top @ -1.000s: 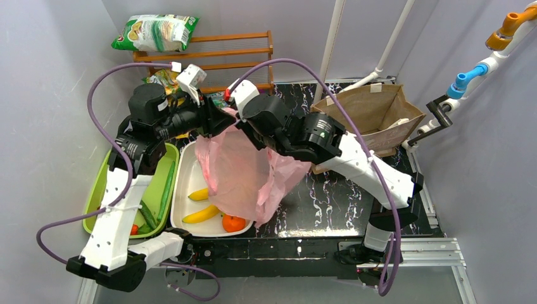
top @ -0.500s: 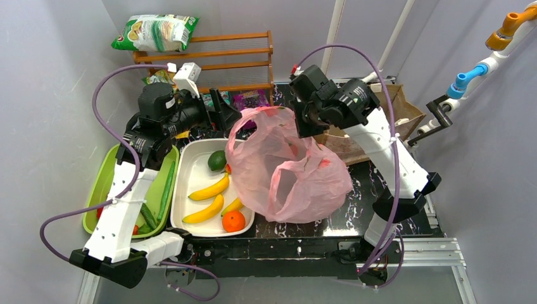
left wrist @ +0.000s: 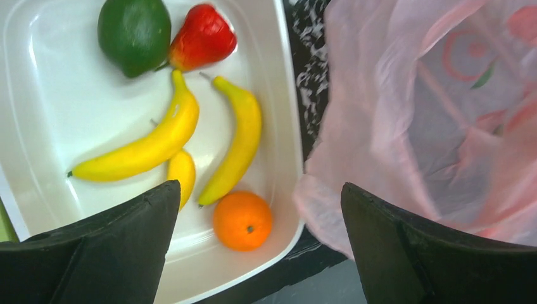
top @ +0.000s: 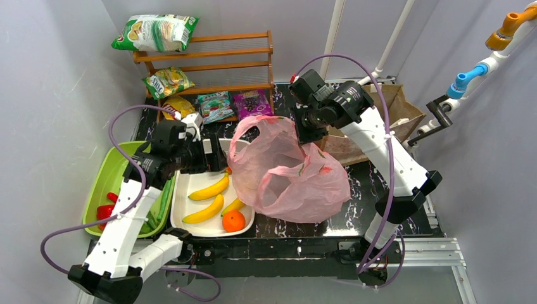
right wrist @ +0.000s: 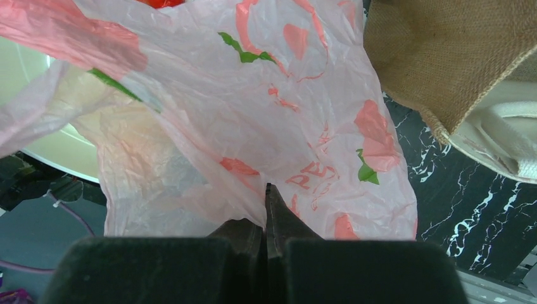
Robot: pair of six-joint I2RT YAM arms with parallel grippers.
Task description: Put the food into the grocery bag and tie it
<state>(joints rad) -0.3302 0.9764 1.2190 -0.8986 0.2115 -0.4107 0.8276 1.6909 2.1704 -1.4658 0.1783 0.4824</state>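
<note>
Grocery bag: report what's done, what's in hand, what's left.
Done: the right gripper is shut on the pink grocery bag, holding it up. In hand: the open left gripper hovers over the white tray. Left: bananas and orange lie there, unbagged; bag untied.

A wooden rack [top: 234, 52] carries 1 chip bag [top: 155, 31] on top, with a brown burlap bag [top: 398, 109] to its right.

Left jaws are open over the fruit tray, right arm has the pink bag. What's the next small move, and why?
Probably lower the left gripper onto the orange. Its jaws stand wide open above the white tray, the orange lies nearly between them, and the right gripper is shut on the grocery bag, holding it up beside the tray.
</note>
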